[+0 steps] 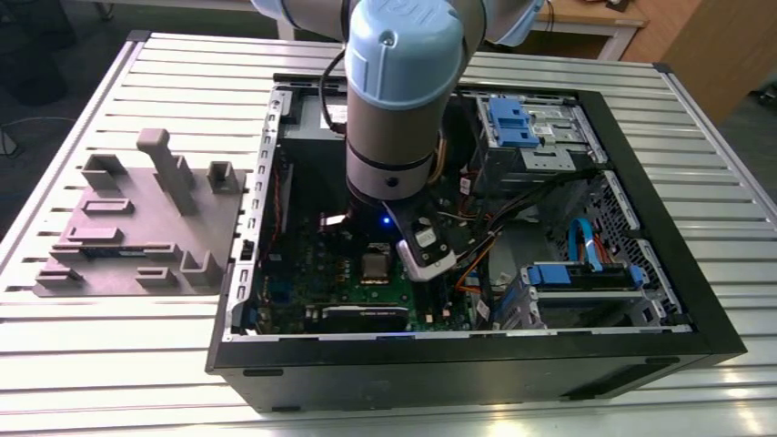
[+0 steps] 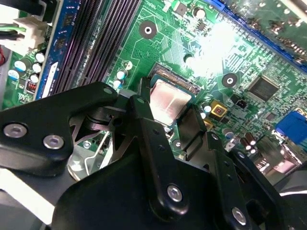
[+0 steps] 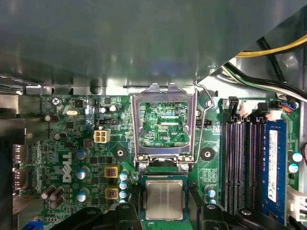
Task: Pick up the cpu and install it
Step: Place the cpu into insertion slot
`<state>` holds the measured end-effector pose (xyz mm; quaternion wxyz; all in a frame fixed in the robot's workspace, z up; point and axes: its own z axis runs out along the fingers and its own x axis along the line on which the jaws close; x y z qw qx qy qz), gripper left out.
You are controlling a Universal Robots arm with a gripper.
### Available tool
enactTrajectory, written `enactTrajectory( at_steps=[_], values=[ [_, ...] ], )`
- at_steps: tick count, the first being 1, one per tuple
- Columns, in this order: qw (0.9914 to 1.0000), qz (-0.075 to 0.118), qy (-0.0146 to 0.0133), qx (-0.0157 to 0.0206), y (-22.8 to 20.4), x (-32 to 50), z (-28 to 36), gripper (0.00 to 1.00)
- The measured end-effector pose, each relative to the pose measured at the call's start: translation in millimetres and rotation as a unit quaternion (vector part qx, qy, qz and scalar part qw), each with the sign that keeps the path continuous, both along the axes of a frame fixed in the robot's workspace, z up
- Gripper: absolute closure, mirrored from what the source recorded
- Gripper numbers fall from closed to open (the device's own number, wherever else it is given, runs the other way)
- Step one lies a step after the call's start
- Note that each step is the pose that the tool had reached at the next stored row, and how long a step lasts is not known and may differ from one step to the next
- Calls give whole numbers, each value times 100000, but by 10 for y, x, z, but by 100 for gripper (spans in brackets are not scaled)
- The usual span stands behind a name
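1. Second wrist view: the end effector [image 2: 169, 114] is matte black, built of flat rounded link plates pinned with bright screws. It reaches down around the cpu [image 2: 169, 99]. Whether it clamps the chip or stands free of it I cannot tell.
2. The cpu is a small flat square with a brushed silver lid and a thin pale rim. It lies level at the dark square socket [image 2: 175, 82], where a strip of fine gold contacts shows along one edge. Whether it is fully seated cannot be made out.
3. In the first wrist view a thin stamped steel frame [image 3: 135, 124] with an open window stands hinged up just beside the chip. A bent wire lever [image 3: 204, 120] runs along one side of it.
4. Around them spreads the glossy green motherboard [image 3: 72, 143], studded with small round capacitors. Long dark ribbed memory slots [image 3: 240, 163] lie beside a blue module [image 3: 273, 165].
5. In the exterior view the smooth grey and pale blue arm [image 1: 395, 100] plunges into an open black sheet-metal computer case [image 1: 486, 369].
6. The case lies on a ribbed aluminium counter [image 1: 122, 364]. A grey moulded fixture block [image 1: 134, 228] sits just beside it on the exterior view's left.
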<state>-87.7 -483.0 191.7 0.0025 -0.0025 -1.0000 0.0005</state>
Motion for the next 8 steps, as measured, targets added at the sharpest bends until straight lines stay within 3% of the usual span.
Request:
enactTrajectory(
  at_steps=[8],
  values=[
    [99999, -399, 11, -22, -13, -2, -34, 53]
  ],
)
